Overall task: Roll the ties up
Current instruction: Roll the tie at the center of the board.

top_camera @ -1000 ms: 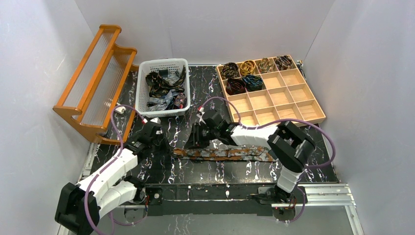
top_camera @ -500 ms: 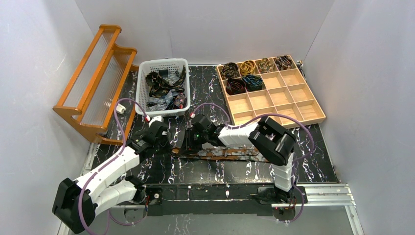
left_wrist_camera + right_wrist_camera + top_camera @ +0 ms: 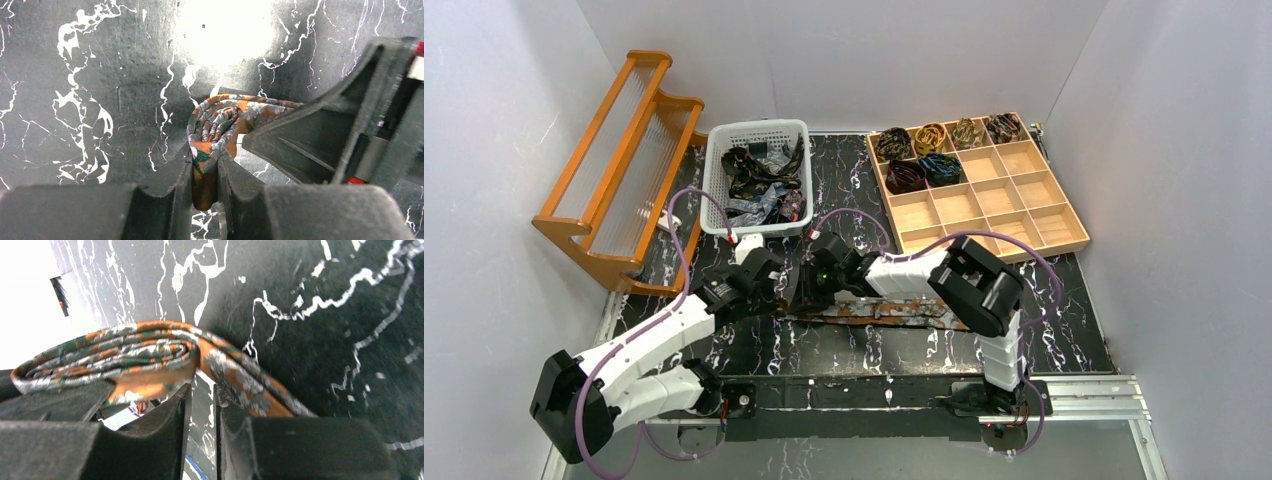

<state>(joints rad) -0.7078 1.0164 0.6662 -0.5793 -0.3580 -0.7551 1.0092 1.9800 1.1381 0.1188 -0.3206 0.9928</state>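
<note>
Tie [image 3: 894, 312] rust-orange, flat mid-table [image 3: 844, 190], left end in small coil [image 3: 220, 120] | left gripper [image 3: 205, 175] clamped on coil's fold | right gripper [image 3: 200, 410] part open, nothing seen between, tips at coil | soft, light, slippery, likely to unwind: pinch coil core

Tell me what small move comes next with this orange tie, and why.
Probably roll the coil one more turn toward its flat tail. The left claw pinches only a small coil, the right claw sits part open beside it, and a long stretch lies unrolled on the table.
</note>
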